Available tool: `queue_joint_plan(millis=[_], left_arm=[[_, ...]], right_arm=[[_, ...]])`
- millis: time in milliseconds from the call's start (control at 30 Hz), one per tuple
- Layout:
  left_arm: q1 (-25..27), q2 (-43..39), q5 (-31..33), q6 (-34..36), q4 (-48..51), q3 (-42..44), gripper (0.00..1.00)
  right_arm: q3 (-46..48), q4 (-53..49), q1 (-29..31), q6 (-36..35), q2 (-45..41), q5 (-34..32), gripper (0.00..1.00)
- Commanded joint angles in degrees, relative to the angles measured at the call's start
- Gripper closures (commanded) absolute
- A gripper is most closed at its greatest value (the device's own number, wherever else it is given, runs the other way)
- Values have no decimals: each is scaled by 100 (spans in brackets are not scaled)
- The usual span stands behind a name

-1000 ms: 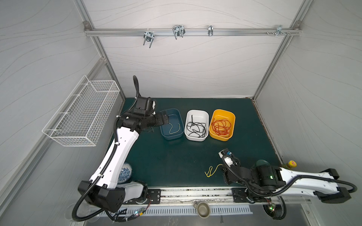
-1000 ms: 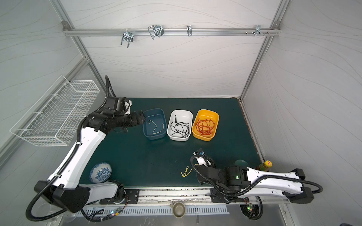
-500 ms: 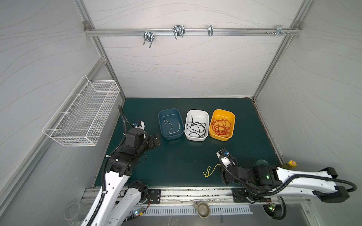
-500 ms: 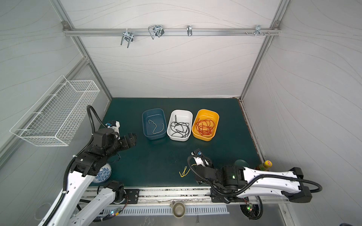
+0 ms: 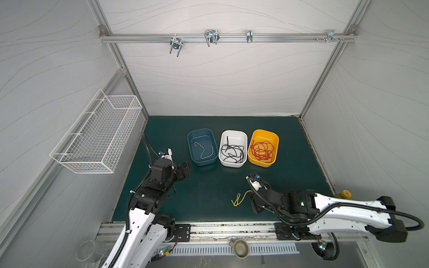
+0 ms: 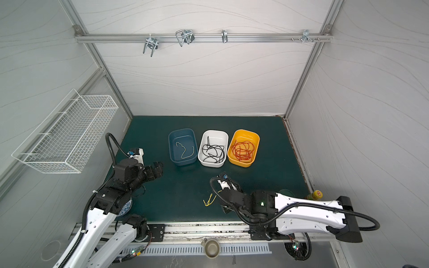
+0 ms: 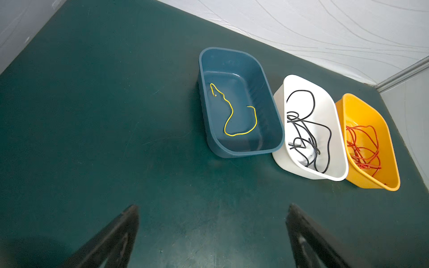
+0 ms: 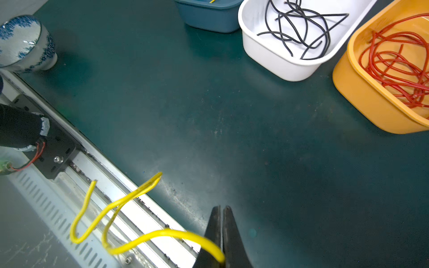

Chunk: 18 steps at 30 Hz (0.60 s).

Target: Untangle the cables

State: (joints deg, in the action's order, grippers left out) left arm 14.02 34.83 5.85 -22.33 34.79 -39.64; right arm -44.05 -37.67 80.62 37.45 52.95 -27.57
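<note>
Right gripper (image 8: 222, 208): jaws pressed together on one end of the loose yellow cable (image 8: 148, 184). From the pinch point the cable runs out in two kinked loops, its far end free. In both top views this cable (image 5: 237, 201) sits over the green mat (image 5: 209, 185) near the front edge, just left of the right wrist. Whether its loops touch the mat cannot be told.

Left gripper (image 7: 213, 206): fingers spread wide, nothing between them. It hangs over the left part of the mat, pointing toward the row of tubs and well short of them (image 5: 183, 170).

Three tubs stand side by side at the back of the mat, their walls touching or nearly so.
- Blue tub (image 5: 201, 132), leftmost: holds a second yellow cable (image 7: 236, 134), lying alone on the floor of the tub in an open curve.
- White tub (image 5: 233, 131), middle: holds the black cables (image 5: 232, 152), which cross one another in loose loops.
- Yellow tub (image 5: 264, 131), rightmost: holds the red cables (image 5: 262, 150), piled in overlapping coils.

All three colours are kept apart, one colour per tub; only the loose yellow cable is outside a tub.

A blue-and-white patterned bowl (image 8: 23, 44) stands at the front left corner of the mat, largely hidden behind the left arm in a top view (image 6: 125, 206). A white wire basket (image 5: 97, 137) hangs on the left wall.
</note>
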Motion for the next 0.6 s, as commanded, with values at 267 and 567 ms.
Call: queue_joint_plan(millis=[267, 567], left_arm=[[107, 6, 249, 49, -235, -10, 0], [166, -50, 549, 79, -328, 61, 0]], right_arm=[[-1030, 613, -1191, -797, 759, 1198, 100], [-2173, 455, -2061, -1294, 1813, 1695, 100]])
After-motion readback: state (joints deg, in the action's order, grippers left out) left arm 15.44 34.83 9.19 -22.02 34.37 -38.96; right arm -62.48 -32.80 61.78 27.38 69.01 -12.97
